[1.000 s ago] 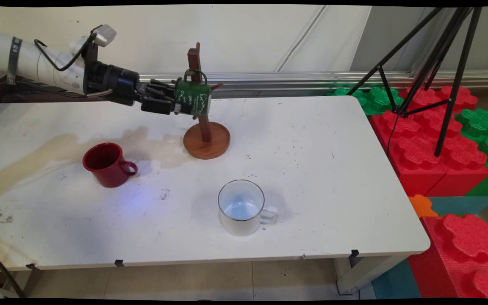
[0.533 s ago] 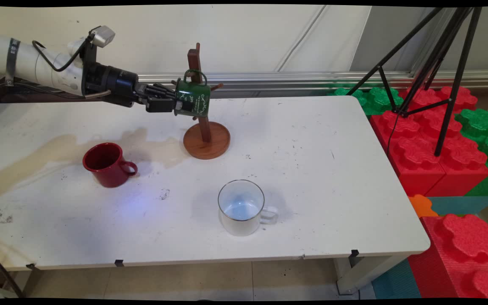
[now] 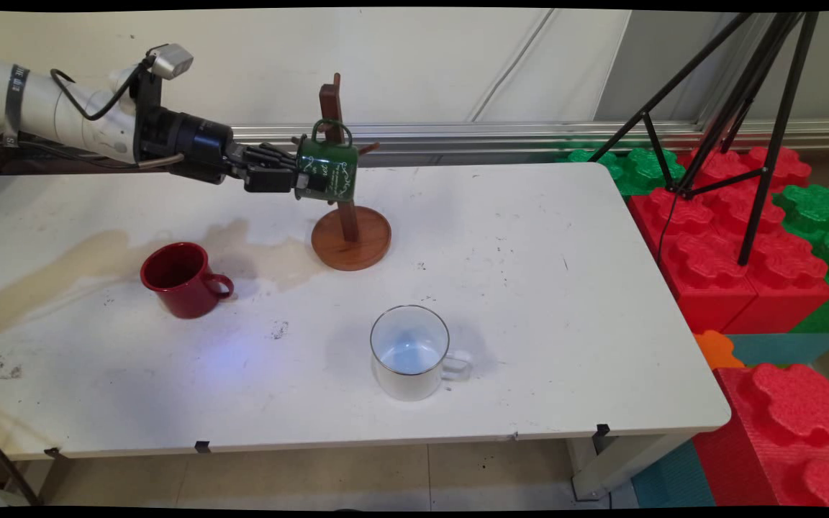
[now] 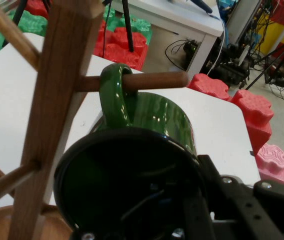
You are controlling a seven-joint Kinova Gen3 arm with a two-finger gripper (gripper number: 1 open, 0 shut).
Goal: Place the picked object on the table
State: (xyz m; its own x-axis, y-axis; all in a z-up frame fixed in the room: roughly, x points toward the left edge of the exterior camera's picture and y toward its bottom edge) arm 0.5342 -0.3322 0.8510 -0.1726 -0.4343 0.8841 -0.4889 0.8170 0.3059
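White table (image 3: 529, 288), wooden mug tree (image 3: 348, 216) at 12 o'clock.
Gripper (image 3: 298, 176) clamping green mug (image 3: 328, 169), starting to lift its handle off a peg (image 4: 154, 80); red mug (image 3: 183, 279) sitting at 9 o'clock.

White table (image 3: 529, 237), scuffed, with a brownish stain (image 3: 98, 255) on its left part. Wooden mug stand (image 3: 350, 237) toward the rear, left of centre. Red mug (image 3: 183, 279) upright, left of the stand and nearer the front, on the stain's edge. White mug (image 3: 411, 352) upright, in front of the stand, well apart.
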